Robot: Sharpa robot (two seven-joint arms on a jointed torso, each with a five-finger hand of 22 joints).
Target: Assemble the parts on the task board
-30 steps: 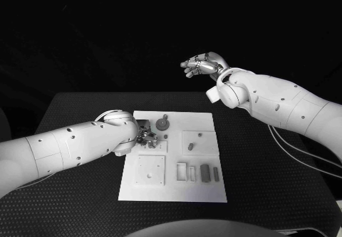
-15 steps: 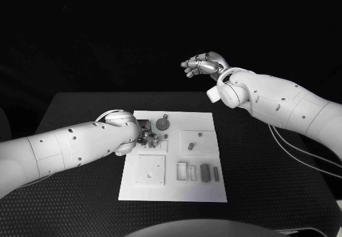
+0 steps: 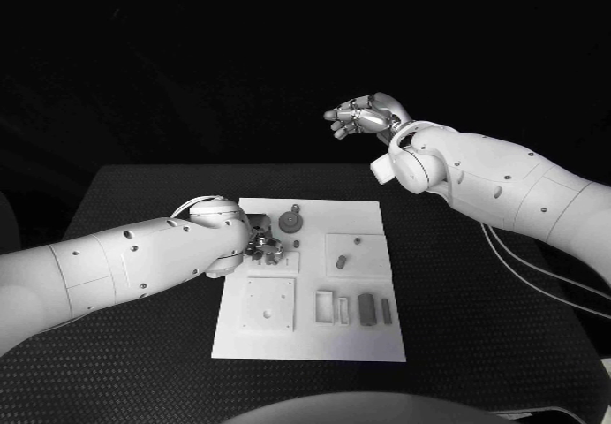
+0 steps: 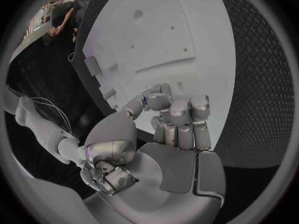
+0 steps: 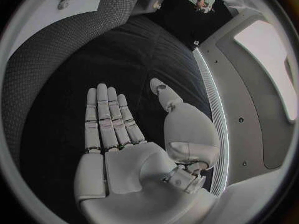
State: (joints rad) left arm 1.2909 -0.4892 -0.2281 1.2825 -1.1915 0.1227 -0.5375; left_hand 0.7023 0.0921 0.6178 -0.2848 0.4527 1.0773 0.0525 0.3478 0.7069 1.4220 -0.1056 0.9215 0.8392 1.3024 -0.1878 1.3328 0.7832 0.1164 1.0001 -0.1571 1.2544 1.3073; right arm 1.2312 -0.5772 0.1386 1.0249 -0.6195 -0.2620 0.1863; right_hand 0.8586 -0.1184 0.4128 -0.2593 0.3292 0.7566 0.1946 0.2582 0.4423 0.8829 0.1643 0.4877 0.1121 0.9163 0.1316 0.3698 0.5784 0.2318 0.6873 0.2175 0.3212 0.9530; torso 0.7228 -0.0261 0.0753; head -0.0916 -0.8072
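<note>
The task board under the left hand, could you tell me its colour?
White task board, clearest in head view.

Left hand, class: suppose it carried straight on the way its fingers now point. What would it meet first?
Most likely the task board. In the head view the left hand reaches down over the board's left part, its fingers curled just above the white surface. Whether a small part lies beneath them cannot be told.

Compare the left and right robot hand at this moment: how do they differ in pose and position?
The left robot hand is low over the task board, fingers curled in; the right robot hand is raised beyond the table's far edge. In its wrist view the right robot hand's fingers are straight and empty. Both are silver on white arms.
</note>
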